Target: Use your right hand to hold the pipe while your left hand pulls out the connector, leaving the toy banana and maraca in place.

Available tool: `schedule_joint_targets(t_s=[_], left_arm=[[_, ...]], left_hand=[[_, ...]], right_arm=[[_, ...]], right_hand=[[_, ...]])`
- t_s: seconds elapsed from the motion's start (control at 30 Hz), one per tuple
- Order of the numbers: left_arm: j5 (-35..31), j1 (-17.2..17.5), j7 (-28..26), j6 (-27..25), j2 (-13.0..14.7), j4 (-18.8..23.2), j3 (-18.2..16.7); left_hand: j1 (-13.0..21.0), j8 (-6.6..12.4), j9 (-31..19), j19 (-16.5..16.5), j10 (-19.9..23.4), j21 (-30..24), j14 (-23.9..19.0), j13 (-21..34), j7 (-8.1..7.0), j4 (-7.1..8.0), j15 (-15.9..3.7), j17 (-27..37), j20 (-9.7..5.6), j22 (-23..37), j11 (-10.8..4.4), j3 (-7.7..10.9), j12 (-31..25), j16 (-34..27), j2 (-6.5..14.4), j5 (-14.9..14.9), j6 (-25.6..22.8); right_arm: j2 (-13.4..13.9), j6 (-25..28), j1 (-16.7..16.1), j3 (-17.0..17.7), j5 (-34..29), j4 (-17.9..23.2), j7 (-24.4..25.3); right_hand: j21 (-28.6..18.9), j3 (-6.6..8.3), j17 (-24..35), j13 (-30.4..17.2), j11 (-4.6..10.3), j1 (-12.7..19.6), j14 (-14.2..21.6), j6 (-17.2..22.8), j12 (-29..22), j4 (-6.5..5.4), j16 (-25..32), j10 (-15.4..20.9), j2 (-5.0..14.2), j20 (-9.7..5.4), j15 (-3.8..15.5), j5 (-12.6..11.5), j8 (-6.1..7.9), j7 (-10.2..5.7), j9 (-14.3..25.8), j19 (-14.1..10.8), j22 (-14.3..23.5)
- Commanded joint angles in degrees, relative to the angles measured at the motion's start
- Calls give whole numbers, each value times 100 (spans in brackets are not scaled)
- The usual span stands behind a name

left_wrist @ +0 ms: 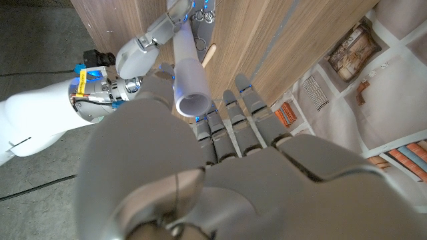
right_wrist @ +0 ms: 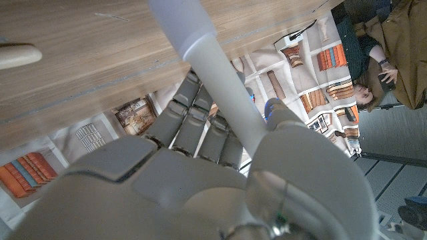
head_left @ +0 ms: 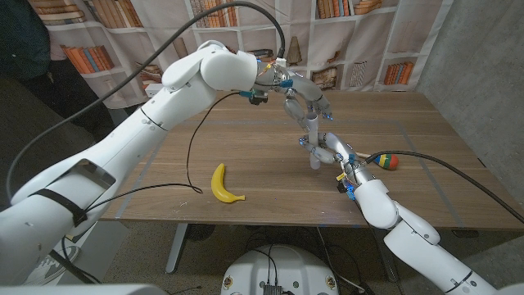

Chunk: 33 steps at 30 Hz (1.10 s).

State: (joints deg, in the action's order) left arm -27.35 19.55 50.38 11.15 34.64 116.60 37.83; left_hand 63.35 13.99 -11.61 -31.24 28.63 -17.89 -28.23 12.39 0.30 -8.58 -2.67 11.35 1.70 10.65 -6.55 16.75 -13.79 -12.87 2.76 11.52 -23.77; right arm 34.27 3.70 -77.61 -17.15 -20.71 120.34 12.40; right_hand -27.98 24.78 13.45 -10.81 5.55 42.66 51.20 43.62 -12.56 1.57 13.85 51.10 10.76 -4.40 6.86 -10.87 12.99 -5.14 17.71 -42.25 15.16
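A white pipe [head_left: 314, 154] stands upright near the middle of the table, with a wider white connector [head_left: 310, 127] on its top end. My right hand [head_left: 337, 156] grips the thin pipe [right_wrist: 223, 100] low down between thumb and fingers. From above, my left hand [head_left: 296, 92] reaches down, its fingers [left_wrist: 230, 123] and thumb half open around the connector's open end [left_wrist: 192, 101]. The connector [right_wrist: 179, 23] sits on the pipe. A yellow toy banana [head_left: 223, 184] lies toward the front left. Behind my right hand lies the maraca [head_left: 386, 161], its wooden handle [right_wrist: 17, 56] on the table.
A black cable [head_left: 191, 156] hangs from my left arm and trails across the table [head_left: 246, 147] beside the banana. Curtains printed with bookshelves hang behind the table. A person [right_wrist: 377, 50] is seated beyond it. The person's dark clothing [head_left: 23, 37] is at the far left.
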Motion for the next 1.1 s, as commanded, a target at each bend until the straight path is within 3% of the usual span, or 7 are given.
schedule_joint_targets(t_s=[0.03,0.27,0.63,0.7,0.8,0.97,1.1], left_arm=[[-248,19,-116,28,-30,18,47],[-267,-12,-28,15,-79,-49,110],[-319,31,-60,-61,-141,-2,123],[-347,39,-67,-101,-146,29,113],[-351,60,-95,-151,-164,47,93],[-327,146,-233,-271,-213,61,36],[-248,199,-331,-359,-245,58,-13]], left_hand=[[93,41,-9,-90,118,-32,-108,29,-1,5,-320,24,-33,22,-30,77,-35,-46,42,-10,-108],[158,72,-12,-187,247,-67,-283,31,-32,15,-326,36,-55,26,-46,106,-57,-93,86,-23,-243],[437,303,-24,-747,972,-308,-1089,106,-100,24,-505,113,-418,36,-147,234,-235,-296,254,-54,-1092],[543,380,-26,-870,1132,-380,-1295,135,-144,11,-598,155,-474,47,18,298,-276,-362,333,-57,-1357],[660,497,-25,-997,1465,-476,-1632,176,-221,13,-664,207,-539,66,-45,375,-377,-475,430,-71,-1753],[790,735,-7,-1607,2288,-899,-2453,239,-187,38,-891,171,-722,95,-135,496,-575,-614,488,-120,-2683],[854,780,5,-2048,2652,-1173,-2934,163,-148,19,-954,-8,-782,48,-134,550,-547,-552,408,-128,-3029]], right_arm=[[-9,4,-54,31,14,27,-9],[-21,-27,-69,52,23,4,22],[2,-14,-123,127,33,21,21],[4,3,-151,146,34,37,27],[1,29,-185,170,45,55,31],[11,55,-223,195,47,73,28],[12,86,-253,212,50,82,31]], right_hand=[[-28,887,11,-16,12,11,80,168,-12,-870,47,61,52,-776,602,26,40,-136,16,-44,-5],[-40,887,6,-17,-3,8,76,178,-16,-871,40,80,48,-776,598,29,38,-124,18,-44,-8],[-55,886,7,-18,14,5,97,180,-10,-873,46,79,49,-776,598,32,30,-121,24,-40,-13],[-60,887,6,-18,-8,5,96,182,-12,-871,44,88,49,-777,599,32,30,-124,27,-39,-14],[-67,885,8,-19,4,3,103,182,-8,-873,46,84,50,-777,596,33,29,-122,34,-37,-17],[-76,887,9,-19,14,5,108,182,-6,-870,47,83,51,-777,600,34,26,-131,39,-36,-19],[-88,888,12,-20,8,6,120,187,-9,-867,51,98,54,-776,605,35,26,-127,48,-36,-22]])
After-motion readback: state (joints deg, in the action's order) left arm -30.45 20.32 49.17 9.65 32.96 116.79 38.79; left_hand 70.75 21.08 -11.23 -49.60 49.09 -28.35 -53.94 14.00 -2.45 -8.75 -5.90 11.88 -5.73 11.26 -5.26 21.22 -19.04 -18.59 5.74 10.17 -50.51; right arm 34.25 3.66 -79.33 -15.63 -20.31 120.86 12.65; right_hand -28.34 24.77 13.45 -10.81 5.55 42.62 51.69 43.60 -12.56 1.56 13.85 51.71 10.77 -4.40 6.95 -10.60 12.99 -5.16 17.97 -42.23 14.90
